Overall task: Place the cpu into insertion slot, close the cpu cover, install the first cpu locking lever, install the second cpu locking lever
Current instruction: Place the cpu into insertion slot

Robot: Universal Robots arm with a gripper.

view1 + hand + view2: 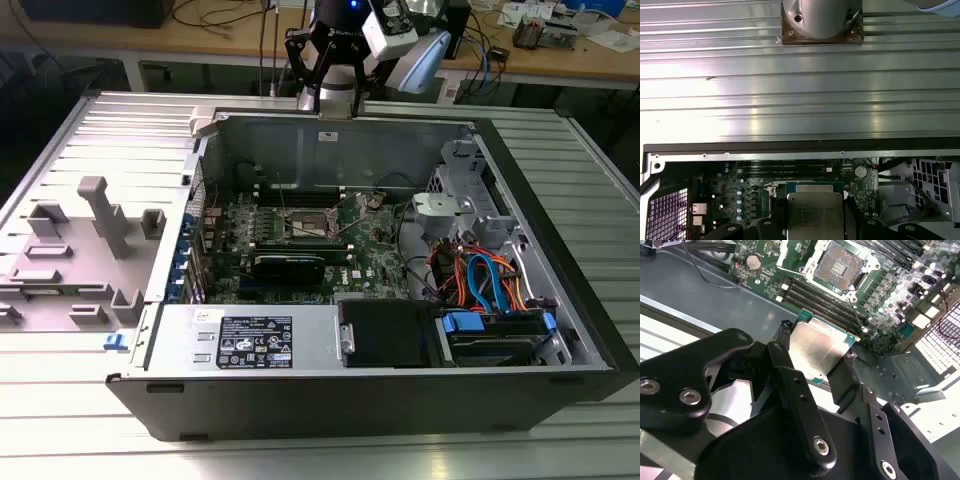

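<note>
The black robot gripper (816,354) is clamped on the cpu (815,340), a small flat square chip with a silver-grey metal top. Its 2 black fingers (785,347) press opposite edges of the chip. The insertion slot (842,262), a square socket with a dull golden-brown contact field and a bright silver metal rim, lies bare on the green circuit board (890,305). The chip is in the air, well apart from that slot. In the second wrist view, long narrow black memory slots (825,302) run between the slot and the chip. In the exterior view, the slot (305,226) sits mid-board inside the open grey computer case (350,122).
</note>
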